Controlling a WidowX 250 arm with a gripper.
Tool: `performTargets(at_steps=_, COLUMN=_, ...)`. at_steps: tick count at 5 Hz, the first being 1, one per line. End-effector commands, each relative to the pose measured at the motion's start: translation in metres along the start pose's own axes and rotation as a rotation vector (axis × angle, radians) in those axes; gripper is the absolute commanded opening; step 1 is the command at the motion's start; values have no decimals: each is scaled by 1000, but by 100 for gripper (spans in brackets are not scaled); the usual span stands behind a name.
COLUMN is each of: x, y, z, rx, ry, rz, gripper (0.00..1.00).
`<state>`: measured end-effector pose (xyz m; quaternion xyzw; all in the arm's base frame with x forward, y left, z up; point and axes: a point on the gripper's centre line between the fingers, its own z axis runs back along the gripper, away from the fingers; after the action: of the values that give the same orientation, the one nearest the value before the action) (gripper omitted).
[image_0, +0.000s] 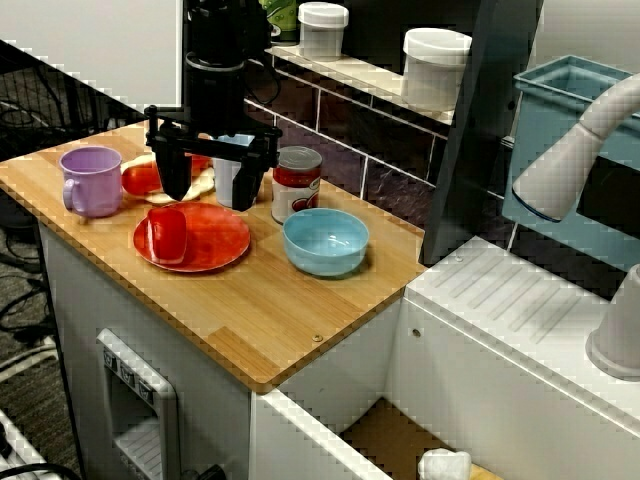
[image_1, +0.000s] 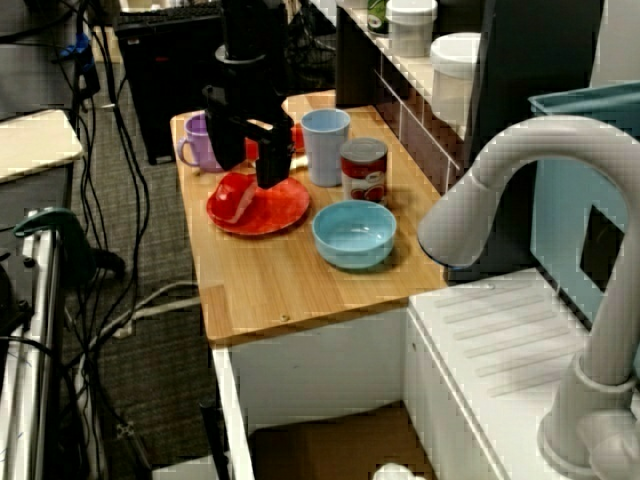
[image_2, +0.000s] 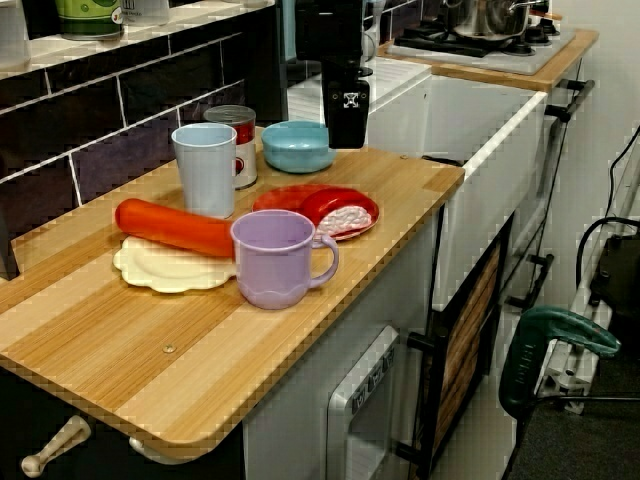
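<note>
Hand of the robot is hovering over the desk with its two fingers spread wide apart, gripping nothing. A red cup is lying just below the hand, a little toward the desk's front edge and closest to the finger on the mug side. It is tipped on its side on a red plate. Seen from the end of the desk, the cup is showing its pale inside, so its long axis appears to be running along the desk. That puts it roughly in line with the gap between the fingers rather than across it. No part of the hand is touching the cup.

Each item is appearing once:
- One purple mug is standing off to the side of the hand.
- One sausage is resting on one cream plate, between the mug and the hand.
- One pale blue tumbler is standing upright just behind the hand.
- One can is standing beside the tumbler, on the far side from the mug.
- One blue bowl is sitting in front of the can, well apart from the hand.
</note>
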<state>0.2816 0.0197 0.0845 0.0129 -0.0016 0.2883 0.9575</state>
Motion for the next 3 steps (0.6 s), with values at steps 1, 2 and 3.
performTargets(at_steps=1, x=-7, y=16, z=10, rx=-52, ry=-104, rz=-6, gripper=100)
performTargets(at_steps=2, x=-15, y=21, z=7, rx=-53, ry=-131, rz=-26, gripper=100)
performTargets(at_steps=3, x=-18, y=25, z=8, rx=-52, ry=-136, rz=-12, gripper=100)
